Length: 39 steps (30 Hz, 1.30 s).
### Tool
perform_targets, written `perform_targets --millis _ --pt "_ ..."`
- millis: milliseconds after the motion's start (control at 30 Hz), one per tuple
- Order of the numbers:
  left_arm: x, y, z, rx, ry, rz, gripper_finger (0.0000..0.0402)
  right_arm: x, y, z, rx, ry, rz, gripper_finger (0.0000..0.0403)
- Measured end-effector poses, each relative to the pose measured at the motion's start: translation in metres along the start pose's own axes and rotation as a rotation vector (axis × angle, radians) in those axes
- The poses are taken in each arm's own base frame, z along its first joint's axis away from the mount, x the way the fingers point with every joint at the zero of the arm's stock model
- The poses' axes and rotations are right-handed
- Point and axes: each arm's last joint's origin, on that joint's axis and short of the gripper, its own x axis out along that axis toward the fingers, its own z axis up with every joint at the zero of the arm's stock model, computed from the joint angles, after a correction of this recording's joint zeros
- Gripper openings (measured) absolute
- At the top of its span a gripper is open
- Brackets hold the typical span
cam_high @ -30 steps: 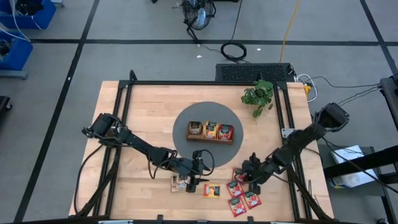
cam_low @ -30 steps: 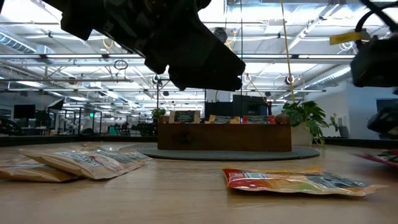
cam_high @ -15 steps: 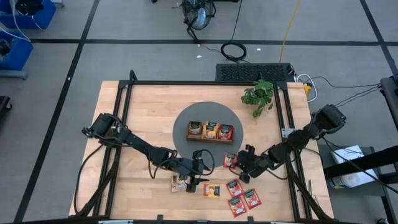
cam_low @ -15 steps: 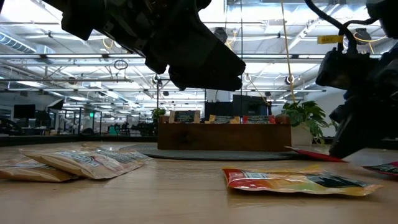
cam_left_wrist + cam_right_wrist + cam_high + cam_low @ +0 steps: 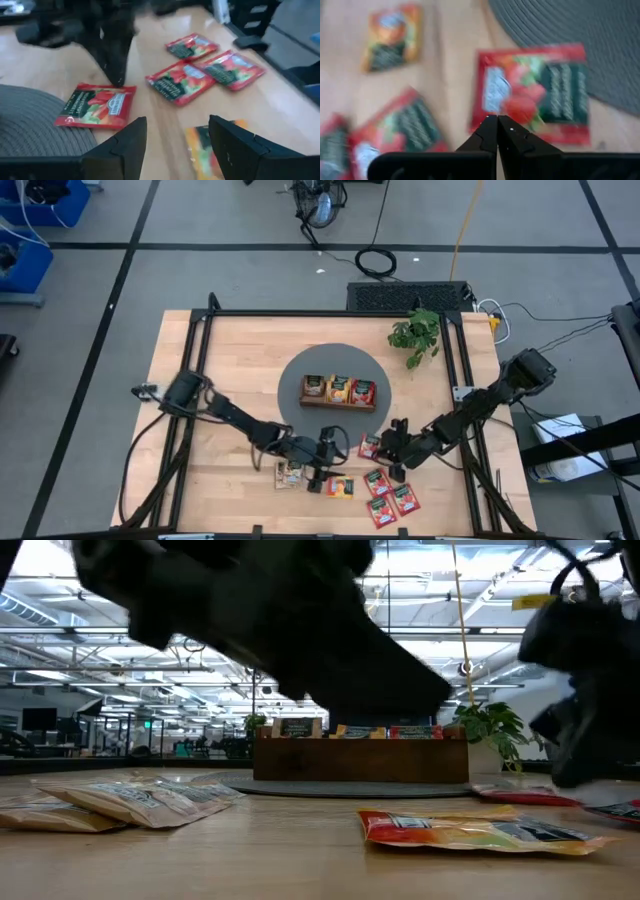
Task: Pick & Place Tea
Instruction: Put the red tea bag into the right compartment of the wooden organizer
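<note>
My right gripper (image 5: pixel 388 451) (image 5: pixel 496 119) is shut, and its tips stand at the edge of a red sachet (image 5: pixel 370 445) (image 5: pixel 535 95) that lies flat beside the grey mat. Three more red sachets (image 5: pixel 390 495) lie near the table's near edge. My left gripper (image 5: pixel 322 473) (image 5: pixel 177 120) is open and hovers low beside an orange sachet (image 5: pixel 340 486) (image 5: pixel 210 155). Cream sachets (image 5: pixel 289 474) (image 5: pixel 130 802) lie to the left of it. The wooden tray (image 5: pixel 338 404) on the mat holds one cream, one orange and one red sachet. My right gripper's shut fingertips (image 5: pixel 490 125) point down at the near edge (image 5: pixel 485 127) of the red sachet, which lies flat on the table. Whether they touch it, I cannot tell.
The round grey mat (image 5: pixel 300 365) sits mid-table with the tray on it. A small potted plant (image 5: pixel 415 335) stands toward the far right corner. A black frame (image 5: pixel 200 330) borders the table. Bare wood lies on the left half.
My right gripper has moved from the red group toward the table's left and far side, bringing one red sachet with it. That sachet was tilted up half a second ago and now lies flat by the mat. My left gripper has shifted toward the orange sachet.
</note>
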Motion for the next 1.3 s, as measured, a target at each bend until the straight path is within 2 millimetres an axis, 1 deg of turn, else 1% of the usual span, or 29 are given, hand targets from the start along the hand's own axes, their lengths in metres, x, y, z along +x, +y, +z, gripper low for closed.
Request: perform_targets --millis 67,133,233,333,400,467,567,667,800,933,1067,1167,1300 --pt "0.014 0.004 0.001 0.001 -0.002 0.010 0.0214 -0.002 0.003 0.004 -0.006 -0.033 0.030 0.0000" --pt "0.028 0.006 0.007 -0.006 -0.027 0.017 0.0214 -0.004 0.004 0.006 -0.017 -0.039 0.035 0.0000" --pt "0.046 0.009 0.007 -0.006 0.009 0.026 0.0214 -0.006 0.005 0.008 -0.025 -0.054 0.043 0.0000" --pt "0.057 0.008 0.008 -0.007 0.079 0.034 0.0214 -0.011 0.004 0.012 -0.014 -0.066 0.043 0.0000" --pt "0.063 0.008 0.009 -0.021 0.112 0.051 0.0214 -0.016 0.000 0.014 -0.011 -0.057 0.020 0.0000" --pt "0.065 0.008 0.007 -0.021 0.161 0.075 0.0214 -0.019 -0.003 0.016 -0.004 -0.055 0.005 0.0000" --pt "0.065 0.010 0.009 -0.016 0.162 0.121 0.0214 -0.025 -0.008 0.018 0.015 -0.043 -0.038 0.0000" --pt "0.064 0.011 0.008 -0.010 0.166 0.157 0.0214 -0.028 -0.017 0.015 0.021 0.008 -0.100 0.0000" --pt "0.064 0.018 0.005 -0.029 0.200 0.173 0.0213 -0.028 -0.024 0.013 0.018 0.046 -0.157 0.0000" --pt "0.064 0.024 0.005 -0.048 0.202 0.157 0.0213 -0.025 -0.028 0.015 0.017 0.046 -0.172 0.0000" --pt "0.064 0.023 0.004 -0.046 0.210 0.149 0.0211 -0.025 -0.029 0.017 0.021 0.044 -0.178 0.0000" --pt "0.064 0.019 0.005 -0.011 0.207 0.139 0.0186 -0.025 -0.029 0.017 0.011 0.044 -0.177 0.0000" --pt "0.064 0.016 0.005 0.017 0.207 0.132 0.0116 -0.025 -0.029 0.017 -0.019 0.047 -0.178 0.0000"
